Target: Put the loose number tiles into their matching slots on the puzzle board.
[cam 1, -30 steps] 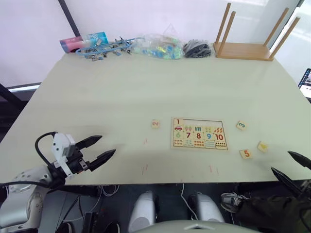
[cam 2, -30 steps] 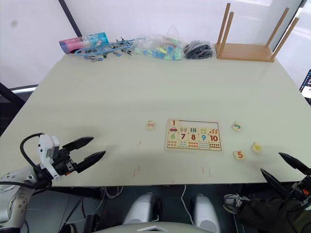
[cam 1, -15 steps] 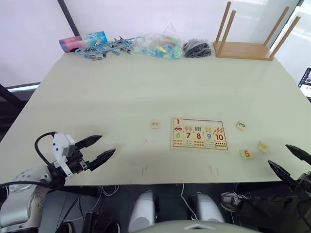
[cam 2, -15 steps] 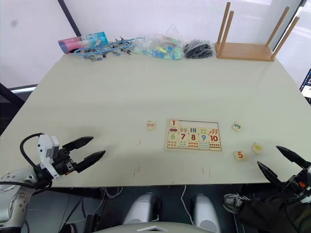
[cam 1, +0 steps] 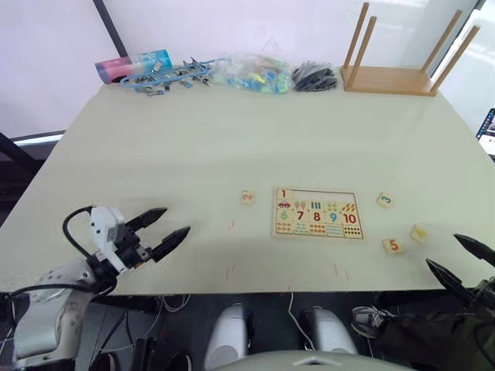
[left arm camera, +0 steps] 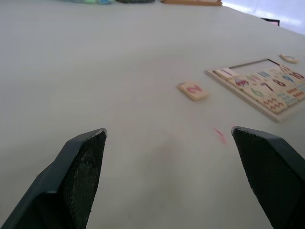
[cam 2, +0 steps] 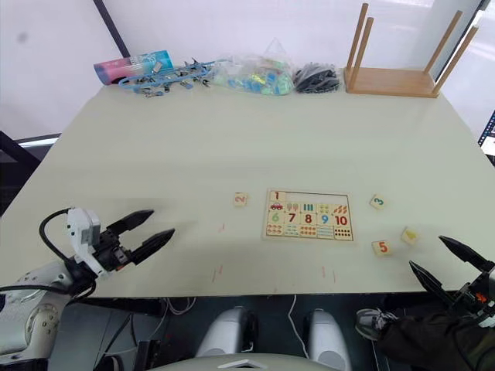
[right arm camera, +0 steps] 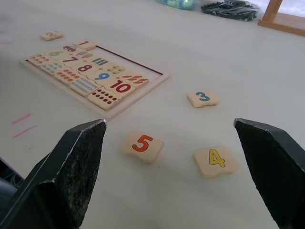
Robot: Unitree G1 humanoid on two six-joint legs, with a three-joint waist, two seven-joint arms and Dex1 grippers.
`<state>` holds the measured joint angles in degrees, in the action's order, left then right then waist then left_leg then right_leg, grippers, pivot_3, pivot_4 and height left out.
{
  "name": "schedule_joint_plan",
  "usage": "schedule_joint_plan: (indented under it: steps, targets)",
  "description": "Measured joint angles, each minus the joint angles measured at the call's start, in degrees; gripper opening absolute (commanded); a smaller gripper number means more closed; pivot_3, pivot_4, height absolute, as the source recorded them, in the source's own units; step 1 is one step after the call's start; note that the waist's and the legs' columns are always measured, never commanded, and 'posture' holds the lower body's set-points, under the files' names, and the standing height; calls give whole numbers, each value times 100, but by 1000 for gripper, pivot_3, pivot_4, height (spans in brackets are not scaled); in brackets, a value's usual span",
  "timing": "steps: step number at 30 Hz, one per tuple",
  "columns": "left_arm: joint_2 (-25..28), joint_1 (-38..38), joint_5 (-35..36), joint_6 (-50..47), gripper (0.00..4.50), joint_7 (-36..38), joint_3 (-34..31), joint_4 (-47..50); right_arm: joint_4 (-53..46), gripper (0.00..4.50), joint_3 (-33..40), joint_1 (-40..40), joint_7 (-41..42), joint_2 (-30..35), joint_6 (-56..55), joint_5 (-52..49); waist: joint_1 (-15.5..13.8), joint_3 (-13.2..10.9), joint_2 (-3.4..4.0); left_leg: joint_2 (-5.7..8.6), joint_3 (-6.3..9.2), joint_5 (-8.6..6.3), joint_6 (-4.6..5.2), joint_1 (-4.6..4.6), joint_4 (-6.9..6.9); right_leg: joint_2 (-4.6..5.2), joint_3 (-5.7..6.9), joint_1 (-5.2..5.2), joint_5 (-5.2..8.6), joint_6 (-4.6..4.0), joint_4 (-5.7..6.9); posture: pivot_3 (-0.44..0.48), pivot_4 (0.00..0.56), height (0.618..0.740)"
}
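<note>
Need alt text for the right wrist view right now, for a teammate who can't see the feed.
Three loose number tiles lie on the pale table ahead of the open right gripper: an orange 5, a yellow 4 and a teal 3. Beyond them sits the puzzle board, its top row mostly empty, a 2 tile past its far corner.

Between the wide-open jaws, tiles 5 (right arm camera: 142,144), 4 (right arm camera: 216,160) and 3 (right arm camera: 203,98) lie loose beside the puzzle board (right arm camera: 93,71).
</note>
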<state>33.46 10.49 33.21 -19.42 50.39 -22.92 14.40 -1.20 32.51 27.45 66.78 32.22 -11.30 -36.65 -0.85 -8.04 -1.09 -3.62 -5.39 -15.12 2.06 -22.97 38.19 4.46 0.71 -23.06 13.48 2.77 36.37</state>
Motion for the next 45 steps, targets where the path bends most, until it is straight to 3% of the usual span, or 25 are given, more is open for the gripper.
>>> schedule_joint_plan:
  steps: [7, 13, 22, 28, 45]
  targets:
    - [-627, -306, -48, -1000, 4470, -1506, 795, 979, 150, 4500, 1, 85, 486, -86, -72, -190, -4, -1, -6, 0, -5, 11, 31, 1, 1, -24, -7, 3, -1, 1, -5, 0, 150, 738]
    - [-1132, -1034, -505, -1974, 4470, -2990, 1636, 1456, 633, 4500, 9, 30, 961, -106, -307, -276, -3, 0, -6, 3, -4, 12, 33, 5, 5, -34, -12, 9, -2, 2, -4, 0, 150, 738]
    - [-1697, -1577, -1196, -3188, 4470, -4374, 2460, 1679, 1194, 4500, 125, -94, 1414, -103, -595, -334, -14, -1, -7, 30, 5, 12, 34, 6, 5, -38, -18, 10, -2, 2, -5, 0, 150, 738]
    - [-2022, -1957, -1679, -3359, 4470, -4816, 2886, 1409, 1517, 4500, 177, -137, 1645, -102, -746, -377, -4, -1, -6, 33, 19, 12, 35, 7, 9, -37, -18, 30, -2, 1, -10, 0, 150, 738]
    - [-2384, -2368, -2545, -3375, 4470, -4953, 3332, 748, 2003, 4500, 230, -305, 1975, -30, -907, -394, -12, 4, 2, 34, 47, 12, 35, 6, 7, -32, -14, 33, -2, 1, -12, 0, 150, 738]
